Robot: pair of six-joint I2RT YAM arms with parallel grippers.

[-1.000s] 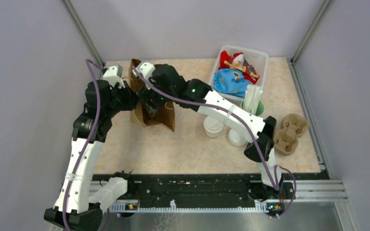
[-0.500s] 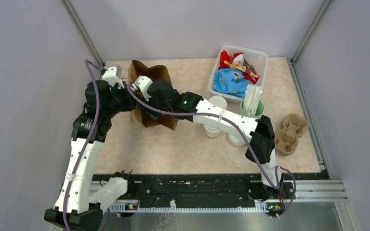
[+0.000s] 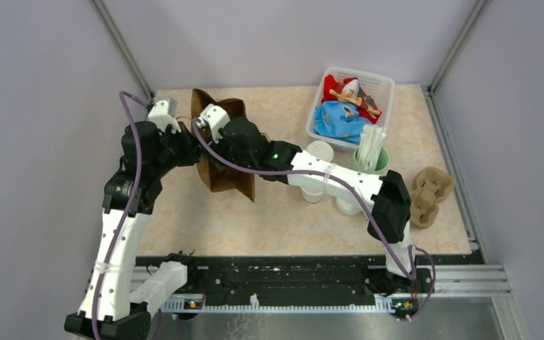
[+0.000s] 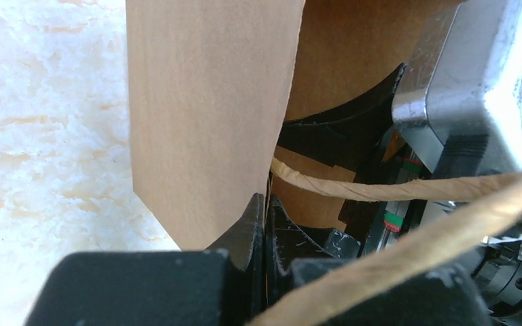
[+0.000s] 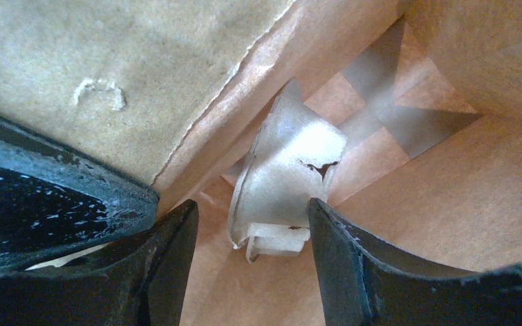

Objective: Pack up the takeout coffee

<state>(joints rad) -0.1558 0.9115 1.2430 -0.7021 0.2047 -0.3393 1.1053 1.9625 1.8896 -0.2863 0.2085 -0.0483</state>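
A moulded cardboard cup carrier lies on its side at the bottom of the brown paper bag (image 3: 227, 177). My right gripper (image 5: 251, 204) is inside the bag, open, its fingertips either side of the carrier's near end. The left finger stands clear of the carrier and the right finger sits at its edge. From above, the right wrist (image 3: 239, 138) reaches into the bag's mouth and hides the carrier. My left gripper (image 4: 265, 214) is shut on the bag's side wall (image 4: 204, 115), near a twine handle (image 4: 380, 190).
White cups (image 3: 314, 190) and a loose lid (image 3: 347, 205) stand right of the bag. A green cup of straws (image 3: 372, 154) and a white basket (image 3: 386, 88) of packets are behind them. A cardboard cup carrier (image 3: 425, 197) lies at the right edge.
The right arm has pushed lower and further left into the bag. The bag has tipped and its mouth now shows behind the wrist. The left arm has shifted slightly left, still gripping the bag.
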